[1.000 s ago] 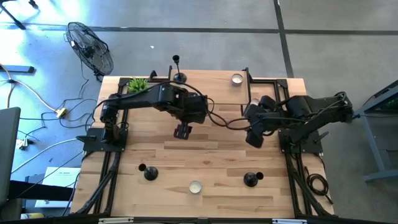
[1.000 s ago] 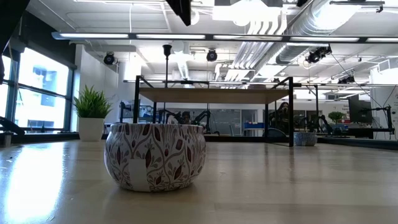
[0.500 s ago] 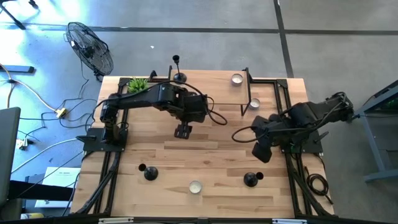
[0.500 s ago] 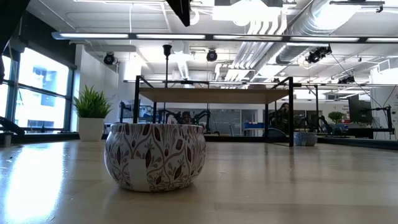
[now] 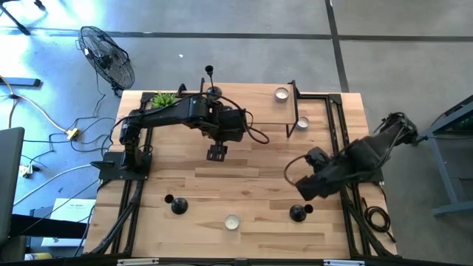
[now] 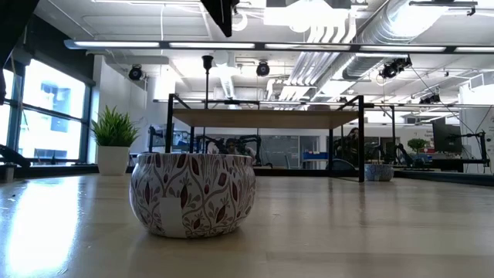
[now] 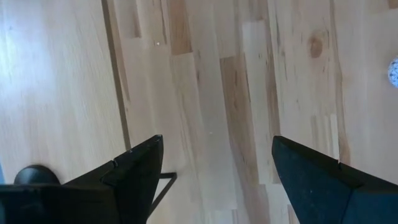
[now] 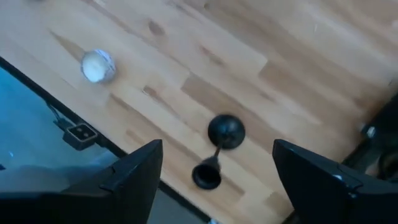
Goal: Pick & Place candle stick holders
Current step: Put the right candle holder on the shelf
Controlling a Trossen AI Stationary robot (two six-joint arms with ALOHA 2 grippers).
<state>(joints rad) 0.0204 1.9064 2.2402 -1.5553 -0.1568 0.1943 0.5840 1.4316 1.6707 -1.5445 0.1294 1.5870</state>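
The right hand point(image 5: 309, 186) hung above the near right part of the wooden counter point(image 5: 251, 185), its two dark fingers point(image 8: 134, 168) spread apart and grasping nothing. Just beside it, toward the counter's near edge, stood a black candle stick holder point(image 5: 298, 213); in the right wrist view this holder point(image 8: 219, 149) showed between the open fingers, round base on the wood with its stem leaning toward the camera. Well to that hand's left along the same near edge lay a silvery tealight cup point(image 5: 232, 222), seen from the right wrist as a pale round cup point(image 8: 97, 65), and farther left again stood a second black holder point(image 5: 176, 205). The left hand point(image 5: 216, 154) hovered over the middle of the counter, also released, its fingers point(image 7: 137, 168) wide apart over bare wood. Beyond the left hand, at the far edge, stood the tallest holder point(image 5: 212, 87), its thin stem rising from a round base, with a small green potted plant point(image 5: 164, 99) close to its left. Two more tealight cups sat far from the right hand on its own side: one point(image 5: 281, 94) at the far edge and another point(image 5: 301, 123) a little nearer, beside a black metal frame point(image 5: 292, 111). In the low view a patterned tealight cup point(image 6: 191, 192) filled the foreground, and the tall holder point(image 6: 207, 77) showed behind it.
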